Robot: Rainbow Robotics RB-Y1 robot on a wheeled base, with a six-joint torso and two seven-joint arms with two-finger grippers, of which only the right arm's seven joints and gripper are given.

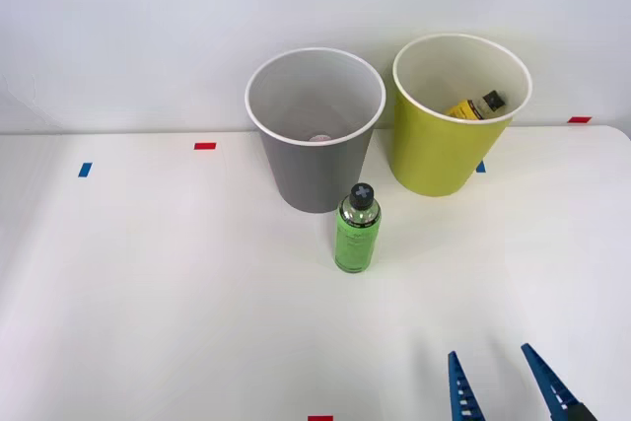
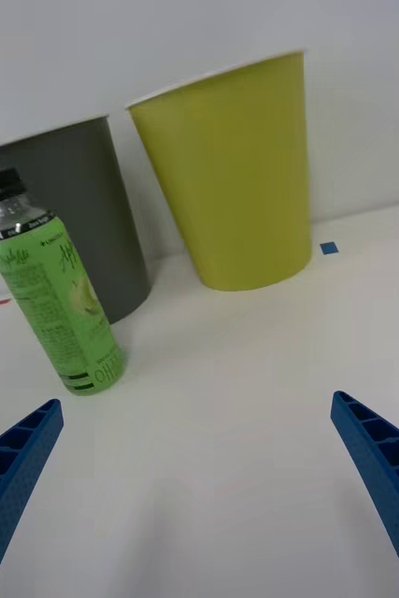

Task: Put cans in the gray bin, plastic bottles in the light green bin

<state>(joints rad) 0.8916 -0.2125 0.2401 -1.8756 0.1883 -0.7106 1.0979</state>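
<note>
From my remote station, the front view shows the white table (image 1: 148, 293) with the right gripper (image 1: 503, 382) entering at the 5 o'clock edge of the frame. Its two blue ribbed fingers (image 1: 459, 391) are spread wide apart and hold nothing; bare tabletop lies between them.

The green-labelled bottle (image 1: 357, 229) stands upright near the table's centre, black cap on top, at roughly 11 o'clock from the gripper and well apart from it. It sits just in front of the gray bin (image 1: 314, 130), which stands at 12 o'clock from the bottle; I cannot confirm whether the two touch. A small pale object lies on the gray bin's floor; I cannot identify it.

The light green bin (image 1: 449, 140) stands upright at 3 o'clock from the gray bin, close beside it. Inside it, the yellow-labelled bottle (image 1: 475, 106) lies tilted, black cap toward 2 o'clock, resting against the inner wall.

In the wrist view, the green-labelled bottle (image 2: 57, 299) stands upright ahead of the spread fingers (image 2: 12, 467), offset toward one of them, with the gray bin (image 2: 78, 206) behind it and the light green bin (image 2: 236, 177) alongside.

Tape marks: red (image 1: 205, 146) and blue (image 1: 85, 170) lie at 9 o'clock from the gray bin.
</note>
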